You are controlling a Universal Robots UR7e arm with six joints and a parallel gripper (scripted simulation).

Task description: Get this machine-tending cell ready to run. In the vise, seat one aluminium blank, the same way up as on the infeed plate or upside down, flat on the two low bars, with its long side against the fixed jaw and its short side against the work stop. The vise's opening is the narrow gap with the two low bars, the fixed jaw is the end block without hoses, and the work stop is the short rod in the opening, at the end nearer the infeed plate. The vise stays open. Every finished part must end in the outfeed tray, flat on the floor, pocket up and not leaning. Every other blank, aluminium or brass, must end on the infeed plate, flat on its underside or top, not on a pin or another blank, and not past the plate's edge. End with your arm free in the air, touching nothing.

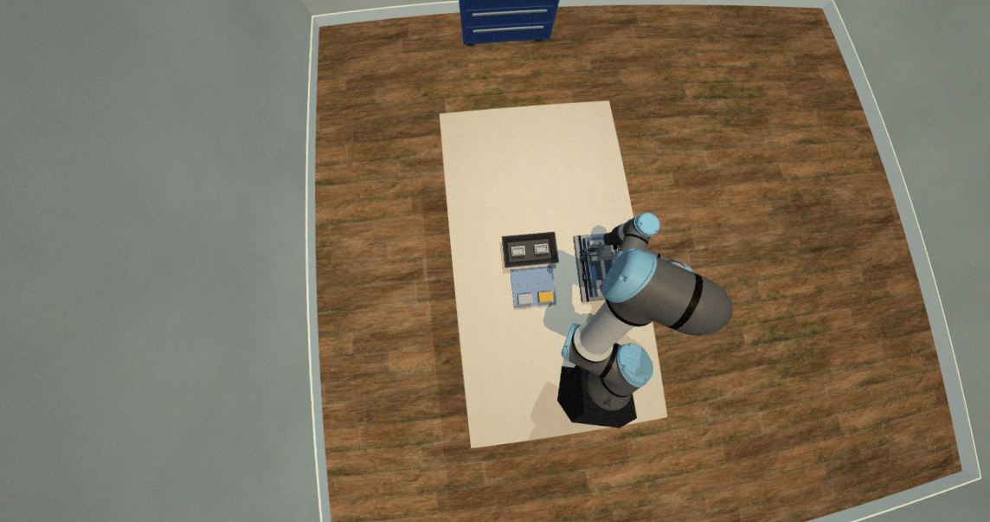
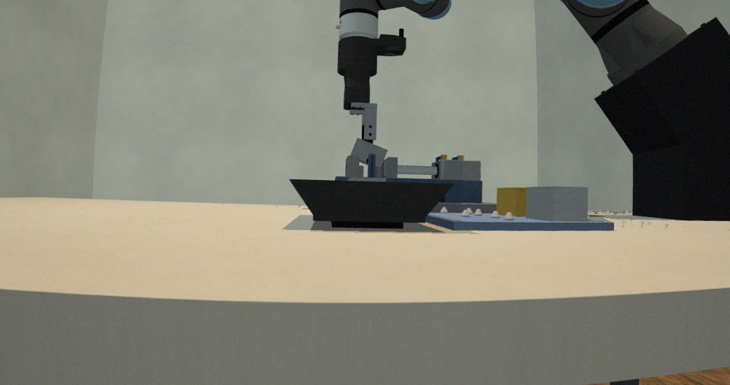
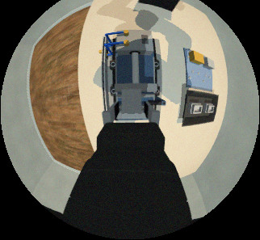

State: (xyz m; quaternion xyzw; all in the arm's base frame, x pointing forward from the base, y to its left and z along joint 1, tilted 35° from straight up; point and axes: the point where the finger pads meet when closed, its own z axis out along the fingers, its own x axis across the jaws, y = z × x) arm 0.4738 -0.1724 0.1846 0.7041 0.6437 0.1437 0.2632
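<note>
Gripper (image 2: 369,140), fingers spread and empty, above a blank (image 2: 369,151) lying tilted in the vise (image 2: 408,170): rigid, smooth, probably moderately heavy metal, best pinched across its flat long sides.

arm (image 1: 665,297): elbow bent, wrist vertical | gripper (image 2: 369,140): points down, jaws fully apart, holding nothing

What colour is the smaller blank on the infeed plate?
Yellow-gold, like brass: the small square blank beside the grey one; clearest in the exterior view.
</note>
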